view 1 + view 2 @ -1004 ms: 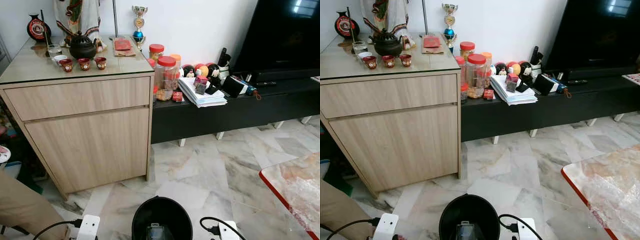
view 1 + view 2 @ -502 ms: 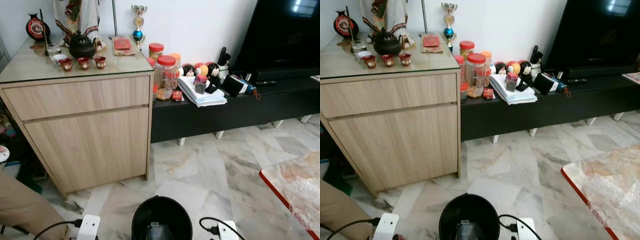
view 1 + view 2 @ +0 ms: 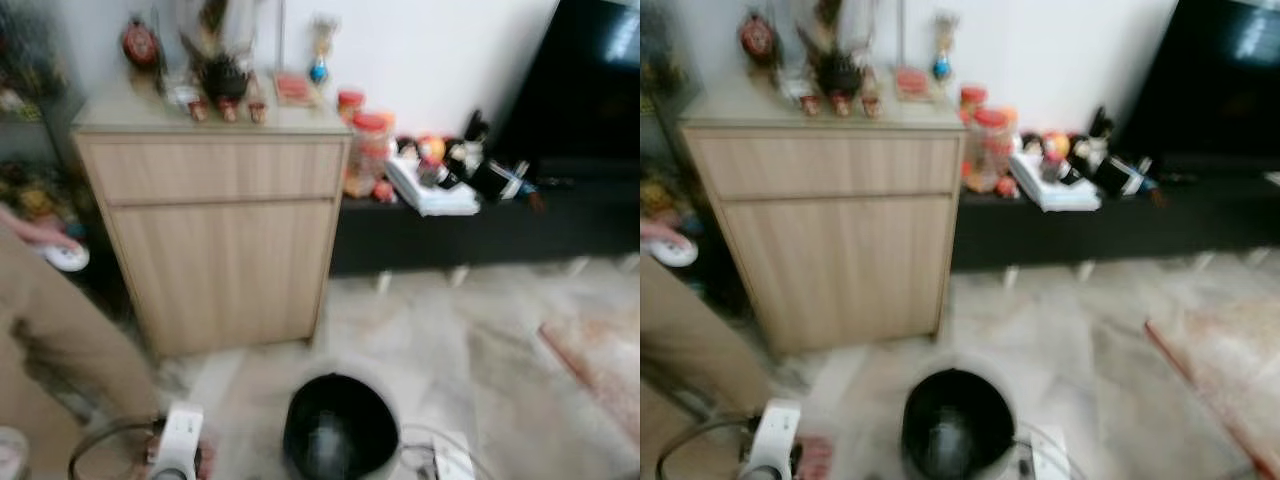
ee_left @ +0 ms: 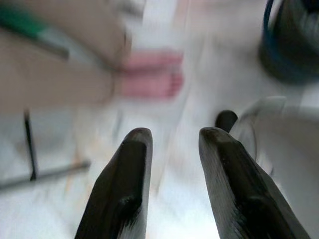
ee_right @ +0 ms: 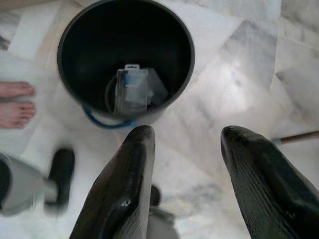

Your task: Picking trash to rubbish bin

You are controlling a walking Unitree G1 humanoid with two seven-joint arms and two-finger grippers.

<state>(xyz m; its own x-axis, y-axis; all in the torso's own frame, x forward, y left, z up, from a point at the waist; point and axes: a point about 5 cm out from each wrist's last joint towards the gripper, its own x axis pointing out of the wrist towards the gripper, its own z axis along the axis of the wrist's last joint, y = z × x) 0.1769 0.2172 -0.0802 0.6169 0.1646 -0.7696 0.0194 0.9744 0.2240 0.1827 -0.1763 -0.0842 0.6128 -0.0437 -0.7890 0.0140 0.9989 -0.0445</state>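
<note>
On marble floor [image 3: 1080, 350], black bin [image 5: 125, 59] (packet inside); both grippers' jaws apart, holding nothing.

Bin [image 3: 340, 436] on floor [image 3: 450, 340], seemingly before cabinet [image 3: 225, 235].

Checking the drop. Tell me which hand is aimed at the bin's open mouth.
The right hand: it looks down into the black rubbish bin, with clear packaging inside. The left hand faces the floor beside a person's bare foot.

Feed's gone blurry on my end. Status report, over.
Left tool open, empty. Right tool open, empty, beside the bin. Clear packet inside bin. Person's bare feet beside it.
</note>
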